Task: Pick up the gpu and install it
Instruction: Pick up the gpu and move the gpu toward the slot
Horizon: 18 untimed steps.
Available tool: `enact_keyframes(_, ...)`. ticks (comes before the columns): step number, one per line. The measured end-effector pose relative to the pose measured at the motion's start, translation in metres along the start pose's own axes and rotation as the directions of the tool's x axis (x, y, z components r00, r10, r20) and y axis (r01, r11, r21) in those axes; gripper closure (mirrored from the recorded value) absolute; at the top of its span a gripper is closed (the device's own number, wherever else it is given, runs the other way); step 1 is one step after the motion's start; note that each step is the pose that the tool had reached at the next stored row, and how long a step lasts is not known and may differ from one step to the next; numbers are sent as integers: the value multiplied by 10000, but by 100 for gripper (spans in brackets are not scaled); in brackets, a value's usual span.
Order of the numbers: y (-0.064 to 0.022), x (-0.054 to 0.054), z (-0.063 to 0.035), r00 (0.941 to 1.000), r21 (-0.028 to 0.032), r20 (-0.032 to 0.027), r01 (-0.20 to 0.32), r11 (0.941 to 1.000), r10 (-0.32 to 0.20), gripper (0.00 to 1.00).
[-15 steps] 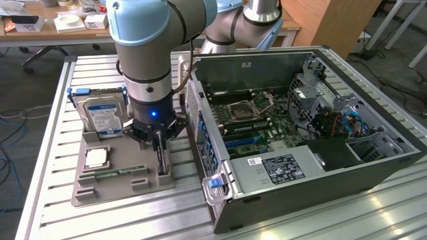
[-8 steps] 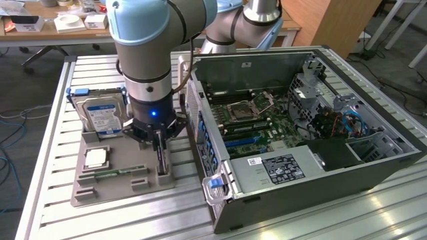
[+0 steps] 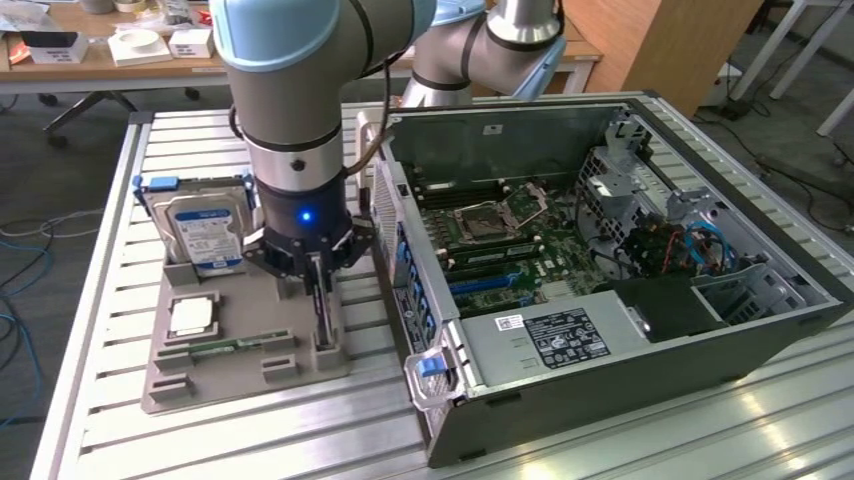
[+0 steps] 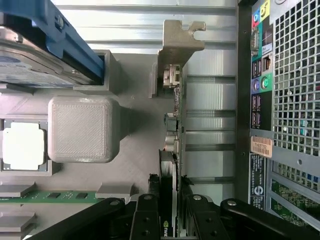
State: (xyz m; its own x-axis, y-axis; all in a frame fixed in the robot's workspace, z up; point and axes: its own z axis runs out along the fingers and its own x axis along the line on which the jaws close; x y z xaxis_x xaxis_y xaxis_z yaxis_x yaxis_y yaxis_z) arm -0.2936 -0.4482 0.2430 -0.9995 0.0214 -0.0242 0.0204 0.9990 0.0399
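The gpu (image 4: pixel 173 125) stands on edge in a slot of the grey holder tray (image 4: pixel 135 150), its metal end bracket (image 4: pixel 177 42) at the far end. My gripper (image 4: pixel 169 212) is straight above it, with a black finger pressed against each face of the card, shut on it. In the exterior view the gripper (image 3: pixel 316 278) hangs low over the tray (image 3: pixel 227 380), and the gpu (image 3: pixel 324 325) shows as a thin dark upright plate beneath it, its lower edge still at the tray. The open computer case (image 3: pixel 601 270) lies just to the exterior view's right.
A silver hard drive with a blue label (image 3: pixel 207 235) stands upright at the tray's back. A square processor (image 3: pixel 194 315) and a green memory stick (image 3: pixel 240 346) lie in the tray. The case's rear panel (image 4: pixel 290 100) runs close beside the gpu. The motherboard (image 3: pixel 507 230) lies exposed inside.
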Motion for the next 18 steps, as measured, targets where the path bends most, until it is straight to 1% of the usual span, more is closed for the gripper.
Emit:
enact_keyframes(5, 4, -3, -102, 10000, 0, 0, 0, 10000, 0, 74)
enact_keyframes(14, 13, -8, -318, 10000, 0, 1, 0, 10000, 0, 74)
enact_keyframes(18, 18, -11, -445, 10000, 6, 0, 1, 10000, -1, 74)
